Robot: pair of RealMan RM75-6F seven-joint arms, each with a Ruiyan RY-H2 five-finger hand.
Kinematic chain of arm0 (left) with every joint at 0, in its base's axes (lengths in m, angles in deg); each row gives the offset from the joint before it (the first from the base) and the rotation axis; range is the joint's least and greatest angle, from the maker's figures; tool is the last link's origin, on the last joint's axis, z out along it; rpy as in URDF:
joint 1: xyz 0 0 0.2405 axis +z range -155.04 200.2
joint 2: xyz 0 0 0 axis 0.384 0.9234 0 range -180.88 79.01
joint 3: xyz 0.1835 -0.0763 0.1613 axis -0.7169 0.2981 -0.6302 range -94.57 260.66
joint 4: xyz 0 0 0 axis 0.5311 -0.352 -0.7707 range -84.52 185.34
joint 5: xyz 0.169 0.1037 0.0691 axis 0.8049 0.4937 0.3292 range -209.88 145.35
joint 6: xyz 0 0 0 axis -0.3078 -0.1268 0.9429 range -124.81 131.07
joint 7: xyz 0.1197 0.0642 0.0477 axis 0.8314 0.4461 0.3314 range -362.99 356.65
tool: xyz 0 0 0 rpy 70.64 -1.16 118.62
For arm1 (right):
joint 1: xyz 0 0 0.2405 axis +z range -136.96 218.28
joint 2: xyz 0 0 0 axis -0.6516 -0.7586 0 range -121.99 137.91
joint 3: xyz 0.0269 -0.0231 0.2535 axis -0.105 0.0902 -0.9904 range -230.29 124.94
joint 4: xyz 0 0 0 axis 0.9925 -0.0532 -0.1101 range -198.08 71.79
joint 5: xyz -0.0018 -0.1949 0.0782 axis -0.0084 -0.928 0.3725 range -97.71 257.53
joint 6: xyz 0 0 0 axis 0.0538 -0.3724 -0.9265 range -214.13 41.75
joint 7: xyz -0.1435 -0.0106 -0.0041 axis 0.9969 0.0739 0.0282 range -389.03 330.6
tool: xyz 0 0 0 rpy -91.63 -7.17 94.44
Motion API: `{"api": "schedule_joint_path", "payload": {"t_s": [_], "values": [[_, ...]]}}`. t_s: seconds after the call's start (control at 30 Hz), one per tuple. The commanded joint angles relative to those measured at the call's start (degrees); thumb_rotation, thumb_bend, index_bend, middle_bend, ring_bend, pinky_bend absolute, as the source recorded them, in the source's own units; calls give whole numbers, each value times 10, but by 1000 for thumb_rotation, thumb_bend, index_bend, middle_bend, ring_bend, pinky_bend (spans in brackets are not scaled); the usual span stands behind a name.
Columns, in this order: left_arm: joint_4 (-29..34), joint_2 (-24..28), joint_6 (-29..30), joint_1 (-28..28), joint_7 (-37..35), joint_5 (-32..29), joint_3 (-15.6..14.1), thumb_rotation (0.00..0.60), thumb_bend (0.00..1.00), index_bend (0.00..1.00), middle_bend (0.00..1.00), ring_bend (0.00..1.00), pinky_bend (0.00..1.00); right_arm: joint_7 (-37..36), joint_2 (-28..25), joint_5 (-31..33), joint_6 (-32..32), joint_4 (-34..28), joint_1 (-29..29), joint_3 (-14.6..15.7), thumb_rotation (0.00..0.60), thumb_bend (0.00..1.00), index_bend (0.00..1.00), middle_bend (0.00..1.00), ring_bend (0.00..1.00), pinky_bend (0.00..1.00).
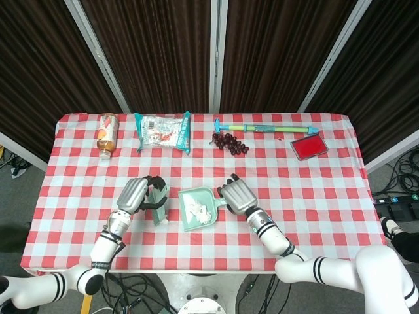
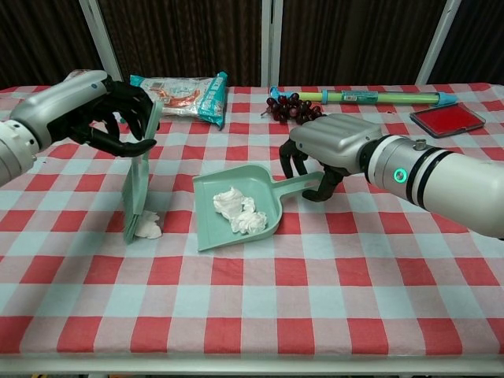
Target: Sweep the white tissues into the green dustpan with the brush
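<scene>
Resting inside the smooth green dustpan [image 2: 236,224], crumpled white tissues [image 2: 239,209].

Dustpan [image 2: 236,206]: smooth green plastic, brush [image 2: 137,183] same finish. Tissues [image 2: 239,211]: crumpled soft white paper. Tablecloth [image 2: 315,283]: red-white checked cloth, matt. Both hands, left hand [image 2: 102,110] and right hand [image 2: 331,146]: silver-grey shells with slight sheen, black fingers. Snack bag [image 2: 179,88]: glossy crinkled foil. Red case [image 2: 446,118]: glossy.

From the head we look steeply down on the whole table [image 1: 327,196]; from the chest, low and closer across it.
</scene>
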Motion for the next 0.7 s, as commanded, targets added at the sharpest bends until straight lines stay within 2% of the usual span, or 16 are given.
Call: {"api": "schedule_joint_path", "payload": {"t_s": [0.03,0.7], "values": [[-3,-9,-9,-9,3,2,10,600,462,503,537,460,628,0,4,1,1,2,0,-2,600,400,640,586,289,170],[-4,-57,-63,-59,-20,-31,79,600,461,504,537,460,633,-32,31,2,3,25,-5,-19,600,407,644,590,290,166]]}}
